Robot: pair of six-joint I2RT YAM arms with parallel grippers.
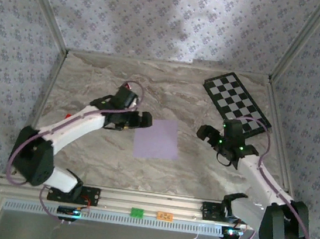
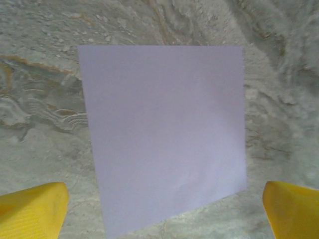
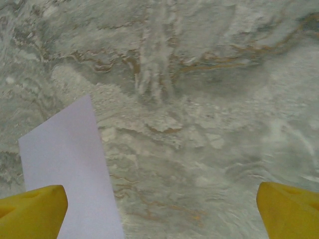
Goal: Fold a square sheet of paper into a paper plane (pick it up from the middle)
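Your left gripper (image 1: 146, 119): jaws spread wide, empty, yellow pads (image 2: 31, 209) either side of the left edge of the square sheet of paper (image 1: 156, 138), not touching it. Your right gripper (image 1: 206, 133): equally wide, empty, just off the sheet's right edge. Sheet: pale lilac, flat, smooth, with bare marble table (image 1: 123, 85) on every side of it for you. Checkered board (image 1: 237, 103): well apart, beyond the sheet's far right corner.
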